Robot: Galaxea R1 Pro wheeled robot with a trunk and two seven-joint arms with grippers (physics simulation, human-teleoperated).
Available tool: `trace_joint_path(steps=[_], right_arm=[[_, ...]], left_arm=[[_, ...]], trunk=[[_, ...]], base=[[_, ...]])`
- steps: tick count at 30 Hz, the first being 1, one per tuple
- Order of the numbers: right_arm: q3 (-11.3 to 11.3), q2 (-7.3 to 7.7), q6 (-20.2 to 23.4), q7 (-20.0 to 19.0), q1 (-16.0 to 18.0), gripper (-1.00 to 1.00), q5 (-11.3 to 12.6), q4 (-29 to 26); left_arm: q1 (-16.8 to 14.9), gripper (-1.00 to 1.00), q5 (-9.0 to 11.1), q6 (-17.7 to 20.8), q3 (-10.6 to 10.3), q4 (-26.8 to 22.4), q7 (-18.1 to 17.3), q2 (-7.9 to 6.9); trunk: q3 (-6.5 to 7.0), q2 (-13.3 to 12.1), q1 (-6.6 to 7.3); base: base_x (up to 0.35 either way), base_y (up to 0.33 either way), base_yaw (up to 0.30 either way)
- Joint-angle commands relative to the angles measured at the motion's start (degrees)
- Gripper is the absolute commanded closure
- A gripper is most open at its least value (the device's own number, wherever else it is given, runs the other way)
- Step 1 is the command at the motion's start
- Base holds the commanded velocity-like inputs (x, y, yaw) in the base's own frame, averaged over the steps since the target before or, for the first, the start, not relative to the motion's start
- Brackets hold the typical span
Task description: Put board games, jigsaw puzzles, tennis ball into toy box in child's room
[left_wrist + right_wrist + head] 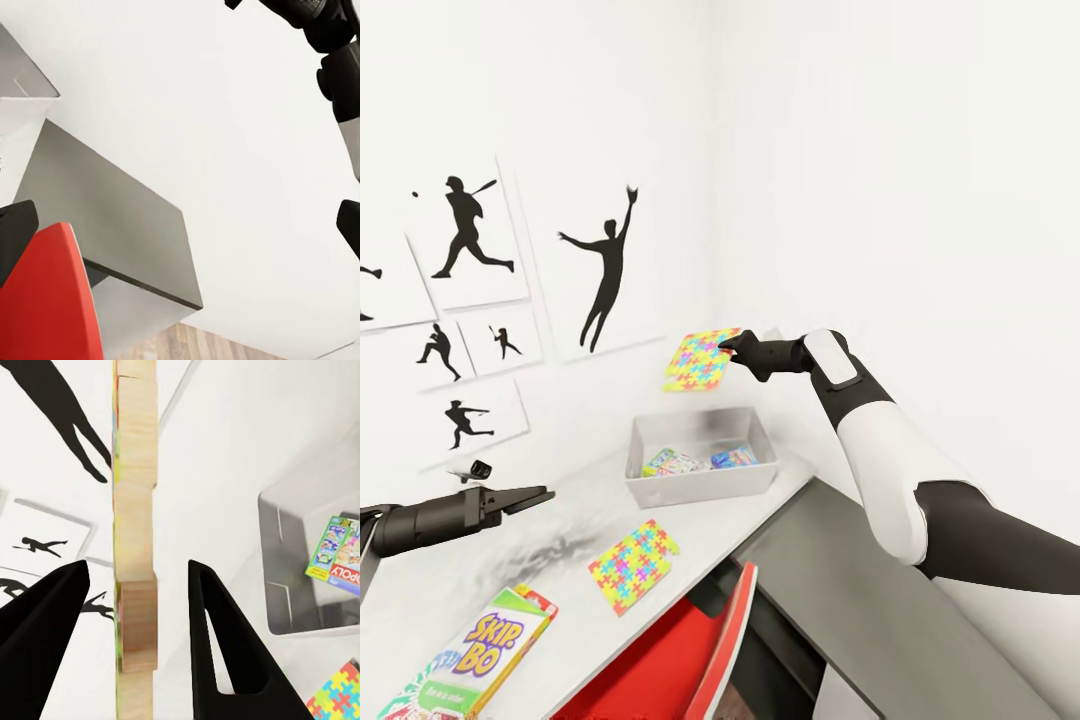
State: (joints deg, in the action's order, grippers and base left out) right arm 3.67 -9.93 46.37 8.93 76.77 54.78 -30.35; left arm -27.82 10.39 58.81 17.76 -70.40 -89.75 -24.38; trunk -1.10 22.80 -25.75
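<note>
claw around edge-on puzzle, toy box

right gripper raised, left gripper low

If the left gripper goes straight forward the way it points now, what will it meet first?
Probably the white wall. In the head view the left gripper hovers above the table, its fingers aimed past the box, which lies off at the left edge of its wrist view. Depth is unclear, so it might touch the grey top first.
</note>
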Motion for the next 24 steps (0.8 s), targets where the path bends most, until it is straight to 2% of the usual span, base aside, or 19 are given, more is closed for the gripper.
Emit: trace_joint_path(steps=[1, 8, 12, 19, 24], right_arm=[[0.38, -0.07, 0.29, 0.62, 0.05, 1.00, 0.57, -0.06], [0.38, -0.07, 0.42, 0.73, 0.05, 1.00, 0.66, -0.04], [0.44, -0.07, 0.40, 0.80, 0.05, 1.00, 0.67, 0.01], [0.46, -0.07, 0.44, 0.91, 0.15, 1.00, 0.70, 0.03], [0.53, -0.07, 0.63, 0.92, 0.28, 1.00, 0.68, 0.17]], left_arm=[[-0.05, -1.00, -0.01, 0.67, 0.09, 0.00, -0.25, -0.06], [-0.24, -1.00, 0.35, 1.19, 1.88, -0.19, -0.25, -0.63], [-1.76, -1.00, 0.46, 1.19, 2.24, -0.21, -0.25, -1.20], [-6.02, -1.00, 0.51, 1.19, 2.22, 0.44, -0.25, -2.14], [-11.28, -1.00, 0.43, 1.19, 1.80, 5.69, -0.25, -2.30]], trunk=[[-0.21, 0.12, -0.03], [-0.85, 0.12, -0.03], [-1.22, 0.12, -0.03], [-1.87, 0.12, -0.03], [-2.33, 0.12, -0.03]], base=[[0.000, 0.000, 0.068], [0.000, 0.000, 0.069], [0.000, 0.000, 0.071], [0.000, 0.000, 0.072], [0.000, 0.000, 0.072]])
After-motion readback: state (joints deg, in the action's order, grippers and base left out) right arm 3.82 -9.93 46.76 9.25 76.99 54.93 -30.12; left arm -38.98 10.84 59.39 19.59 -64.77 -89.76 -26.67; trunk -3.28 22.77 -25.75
